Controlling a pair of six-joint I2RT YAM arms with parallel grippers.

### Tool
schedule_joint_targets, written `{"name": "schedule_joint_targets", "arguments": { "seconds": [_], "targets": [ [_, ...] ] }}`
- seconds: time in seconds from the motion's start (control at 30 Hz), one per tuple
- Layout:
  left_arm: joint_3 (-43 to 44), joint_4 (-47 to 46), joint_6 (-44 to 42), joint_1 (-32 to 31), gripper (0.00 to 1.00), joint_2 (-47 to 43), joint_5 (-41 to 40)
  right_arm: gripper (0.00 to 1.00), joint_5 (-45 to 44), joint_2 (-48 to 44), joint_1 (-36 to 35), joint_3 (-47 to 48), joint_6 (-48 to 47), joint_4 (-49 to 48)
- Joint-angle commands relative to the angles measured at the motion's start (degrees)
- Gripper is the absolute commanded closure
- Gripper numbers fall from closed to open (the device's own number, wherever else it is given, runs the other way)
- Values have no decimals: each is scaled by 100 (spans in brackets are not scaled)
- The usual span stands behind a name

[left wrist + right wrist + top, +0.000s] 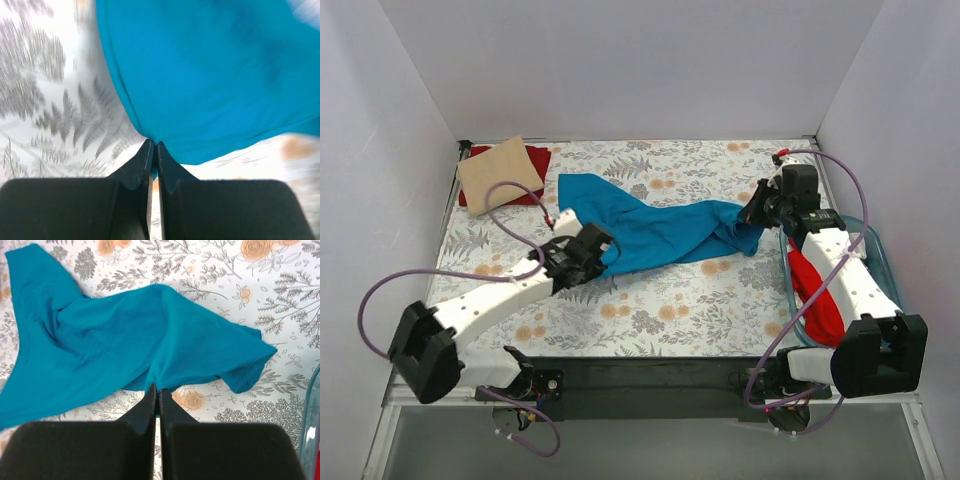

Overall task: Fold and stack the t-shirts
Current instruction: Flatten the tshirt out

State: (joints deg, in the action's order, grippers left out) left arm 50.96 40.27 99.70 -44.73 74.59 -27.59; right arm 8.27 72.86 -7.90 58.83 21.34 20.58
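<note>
At the far left the tan t-shirt (498, 170) lies folded on a red t-shirt (538, 160); I judge this is my stack, kept out of the working space. My left claw (600, 248) is pinched tight on the teal t-shirt (660, 232) at its near-left edge and my right claw (757, 210) is clamped fully closed on its right end, so the cloth lies stretched between them across the tabletop (700, 300), ready to spread flat. Further right, more red t-shirts (815, 290) wait in the tub (877, 245).
</note>
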Motion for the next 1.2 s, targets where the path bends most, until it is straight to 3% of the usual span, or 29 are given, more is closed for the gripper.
{"name": "schedule_joint_targets", "arguments": {
  "seconds": [0.0, 0.2, 0.4, 0.6, 0.83, 1.03, 1.17],
  "targets": [
    [704, 280, -538, 657, 100, -1136, -563, 99, 122, -281, 8, 532, 107, 51],
    [2045, 384, -1434, 1484, 100, -1815, -983, 99, -124, -746, 43, 1305, 28, 490],
    [3418, 245, -1892, 1537, 100, -2044, -1485, 99, -458, -1203, 61, 2210, 19, 1106],
    [4202, -97, -2218, 1537, 100, -2176, -1723, 99, -625, -1660, 61, 3327, 195, 1343],
    [4643, -1099, -2964, 1537, 100, -1905, -1987, 99, -687, -1187, 61, 4812, 99, 1247],
    [4326, -2136, -3360, 1572, 100, -791, -1364, 99, -415, -168, 52, 5051, 63, 492],
    [4598, -2286, -2773, 2643, 100, 353, 259, 99, -151, 684, 61, 5173, 11, -131]
  ]
}}
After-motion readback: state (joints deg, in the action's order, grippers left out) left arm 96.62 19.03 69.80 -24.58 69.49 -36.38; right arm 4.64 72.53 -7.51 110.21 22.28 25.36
